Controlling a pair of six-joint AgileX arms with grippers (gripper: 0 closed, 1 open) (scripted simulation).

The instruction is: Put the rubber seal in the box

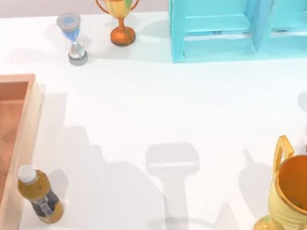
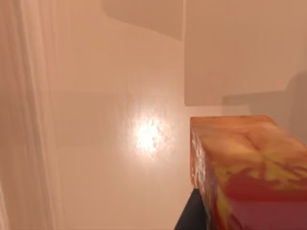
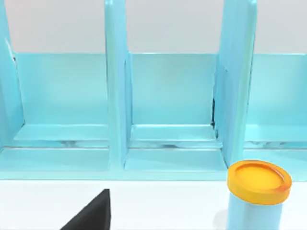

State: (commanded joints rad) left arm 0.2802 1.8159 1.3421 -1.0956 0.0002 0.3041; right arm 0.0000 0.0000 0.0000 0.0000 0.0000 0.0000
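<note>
The rubber seal (image 2: 249,167) looms close in the left wrist view as a reddish-brown block marbled with yellow-orange. My left gripper (image 2: 240,218) is shut on it, and one dark finger (image 2: 188,216) lies against the block's side. Below the seal is the pale orange floor of the box (image 2: 110,158), whose lighter wall rises beside it. In the top view the box (image 1: 30,120) lies at the table's left edge, with a light wood rim and an orange-brown inside. My right gripper (image 3: 158,224) is parked facing the turquoise shelf, open, with one dark finger (image 3: 91,213) set wide to the side.
An amber bottle (image 1: 39,194) with a white cap stands just right of the box's rim. At the back are an hourglass (image 1: 75,39), a trophy (image 1: 121,19) and the turquoise shelf unit (image 1: 231,25). A large gold trophy (image 1: 294,195) stands front right. A yellow-capped cylinder (image 3: 258,187) stands before the shelf.
</note>
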